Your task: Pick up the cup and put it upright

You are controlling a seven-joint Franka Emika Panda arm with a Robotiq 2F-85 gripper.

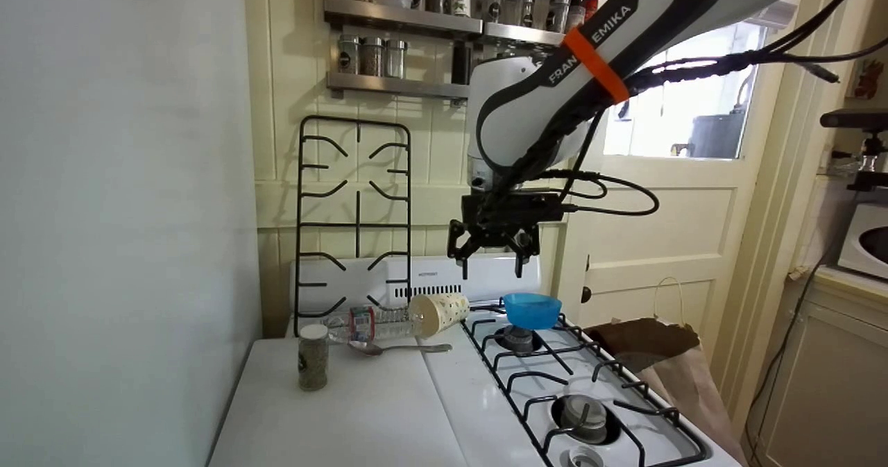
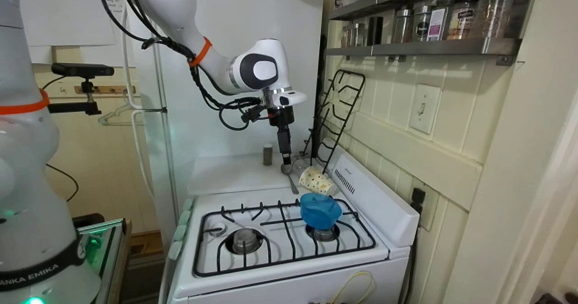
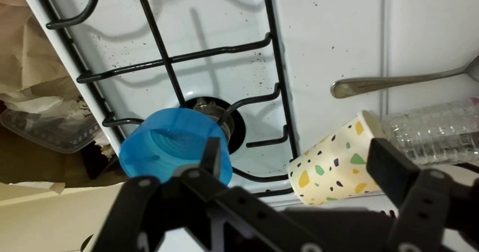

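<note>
Cup, lying on its side at the edge of the flat stove grate: your gripper hangs higher, jaws wide and empty. Descending at this spread, you risk striking the blue container on the grate. Off the grate, a bottle at the cup's mouth may foul your turn; hard squeezing may crumple the cup.
</note>
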